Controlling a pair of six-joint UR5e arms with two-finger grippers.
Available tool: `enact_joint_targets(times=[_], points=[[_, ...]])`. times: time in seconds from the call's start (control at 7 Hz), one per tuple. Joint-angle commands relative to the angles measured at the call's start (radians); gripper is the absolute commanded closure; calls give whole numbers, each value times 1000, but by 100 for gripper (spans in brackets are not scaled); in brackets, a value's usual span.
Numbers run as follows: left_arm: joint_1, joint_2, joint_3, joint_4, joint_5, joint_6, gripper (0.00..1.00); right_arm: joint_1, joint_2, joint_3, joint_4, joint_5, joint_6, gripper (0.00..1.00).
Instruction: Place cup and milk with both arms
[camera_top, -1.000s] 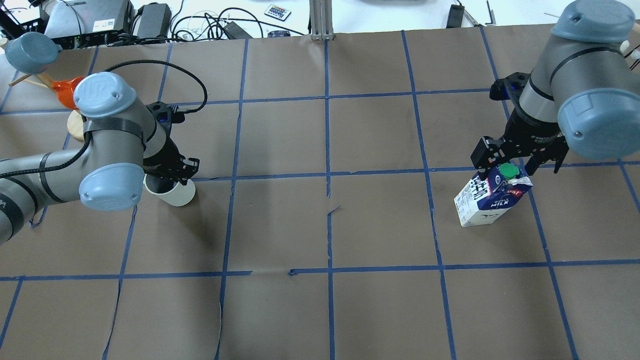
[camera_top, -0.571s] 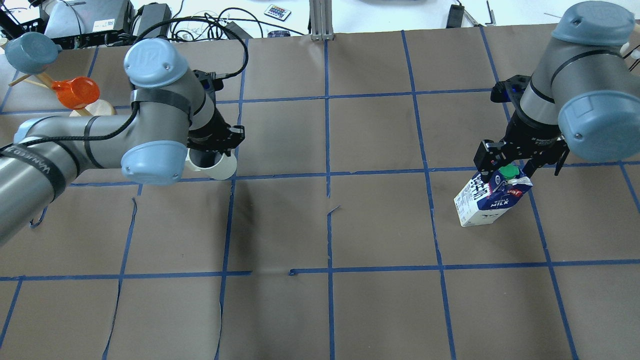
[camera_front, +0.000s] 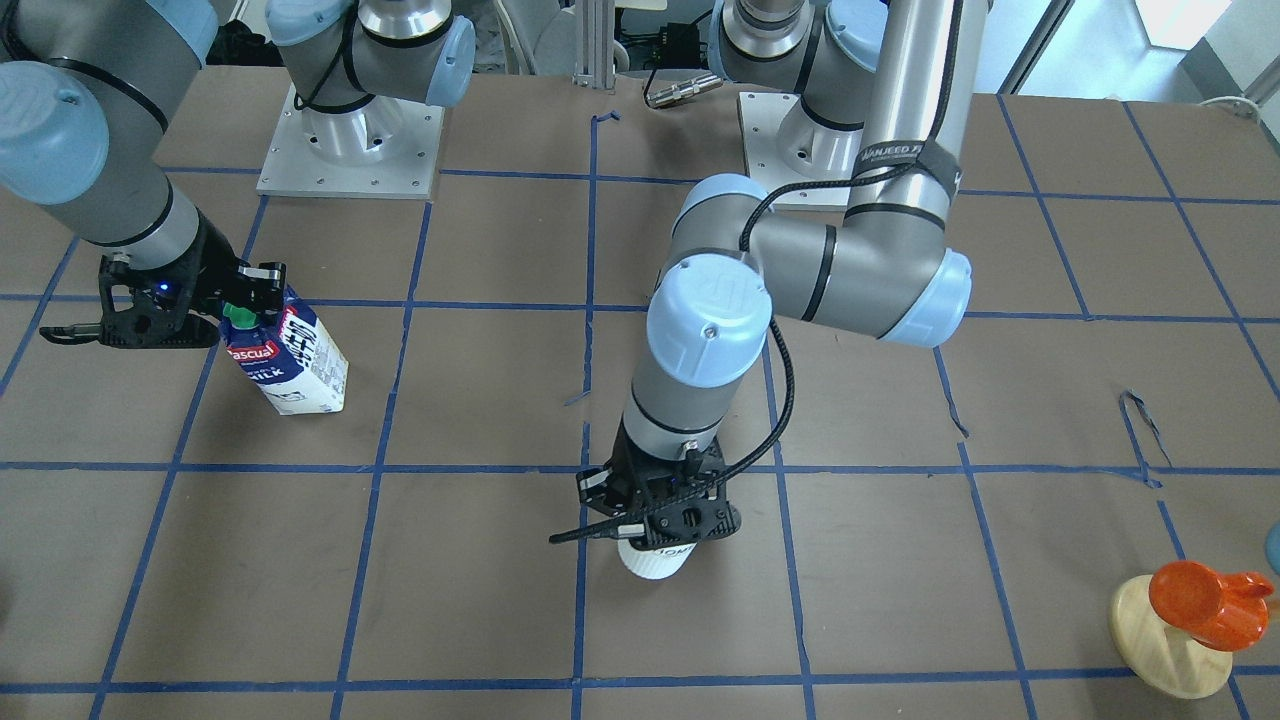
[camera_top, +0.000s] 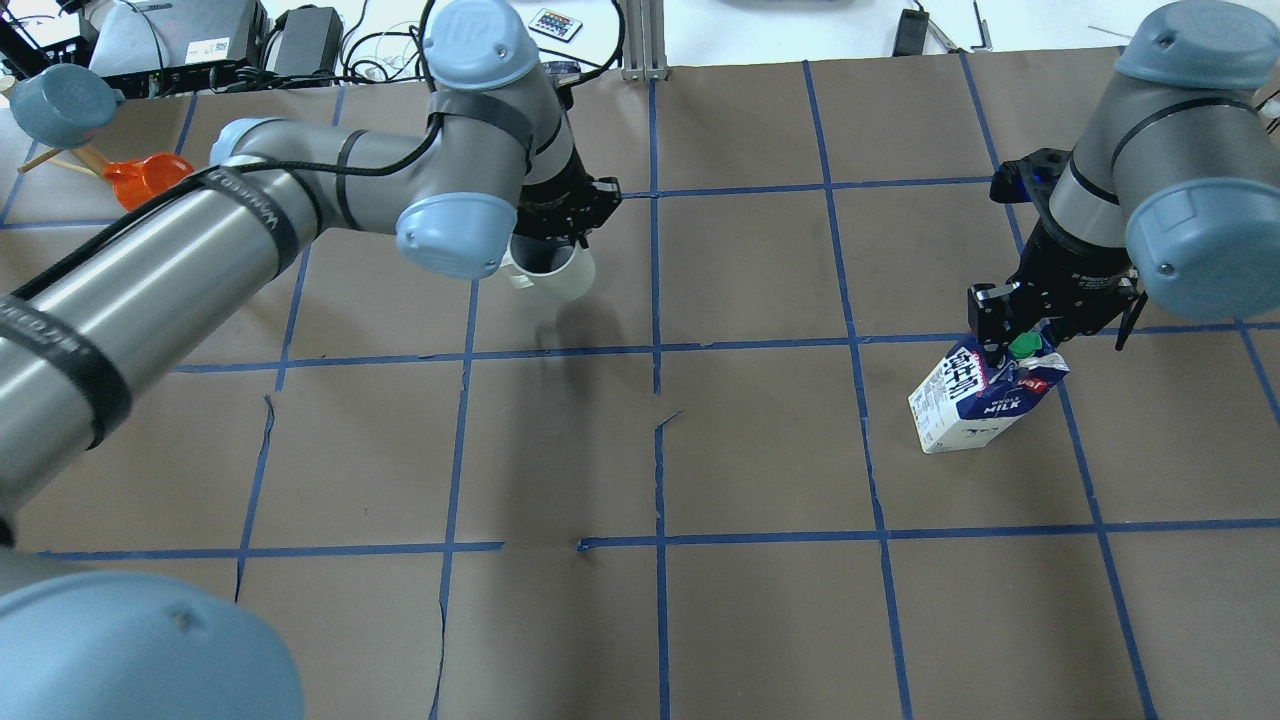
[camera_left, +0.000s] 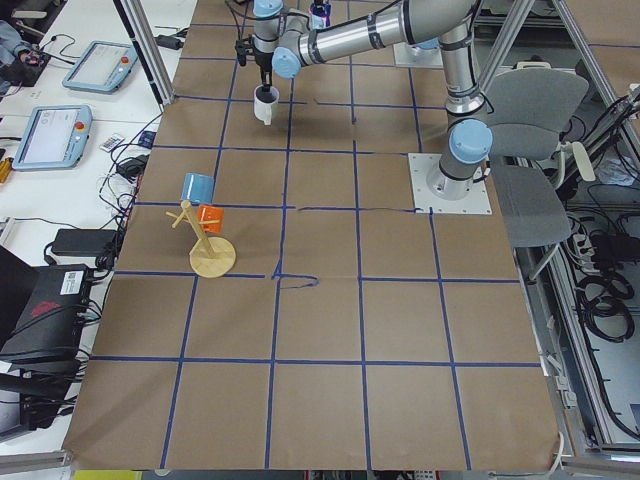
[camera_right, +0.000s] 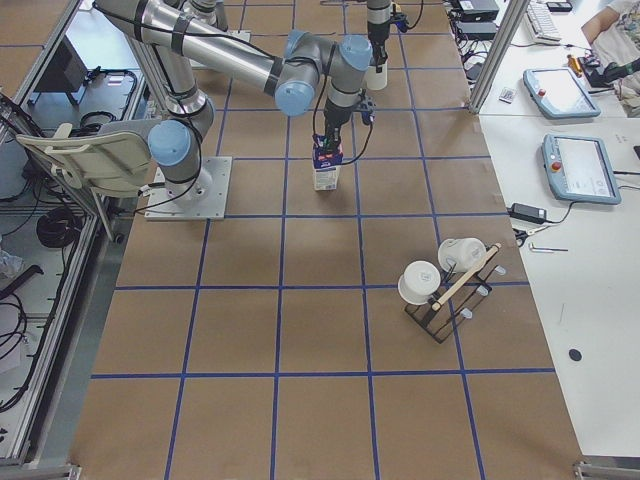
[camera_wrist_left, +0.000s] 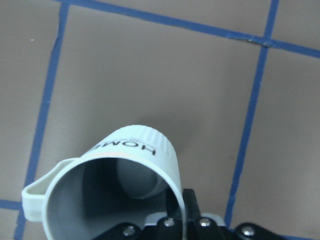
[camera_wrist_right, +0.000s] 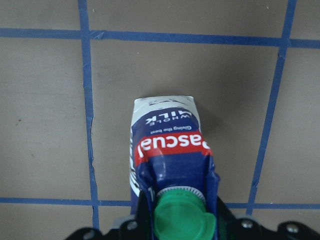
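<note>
The cup (camera_top: 556, 275), a white ribbed mug marked "HOME", hangs tilted above the table near the far centre. My left gripper (camera_top: 548, 245) is shut on its rim. It also shows in the front view (camera_front: 652, 562) and the left wrist view (camera_wrist_left: 125, 170). The milk (camera_top: 972, 402), a blue and white carton with a green cap, stands on the table at the right. My right gripper (camera_top: 1020, 345) is closing on its gable top, fingers on either side of the cap. The carton also shows in the right wrist view (camera_wrist_right: 167, 145) and the front view (camera_front: 292, 362).
A wooden mug stand (camera_top: 60, 158) with an orange cup (camera_top: 145, 178) and a blue cup (camera_top: 62, 102) is at the far left. Another rack with white mugs (camera_right: 445, 285) stands on the table further to the right. Cables and devices lie along the far edge.
My left arm has carried the cup from the left side rightward and further away, to near the centre line. My right gripper's fingers have closed in on the carton's top.
</note>
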Motion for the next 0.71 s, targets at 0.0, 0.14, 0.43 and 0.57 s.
enact_joint_targets(times=[0.0, 0.14, 0.43, 0.57], points=[[-62, -86, 192, -125, -8, -70, 100, -1, -1, -17, 1, -1, 1, 84], [-73, -103, 195, -146, -6, -73, 100, 1, 0, -55, 23, -1, 3, 87], [-73, -126, 184, -148, -11, -76, 100, 4, 24, -141, 73, 4, 7, 89], [-89, -127, 182, -150, 2, -76, 100, 4, 43, -198, 108, 22, 10, 89]])
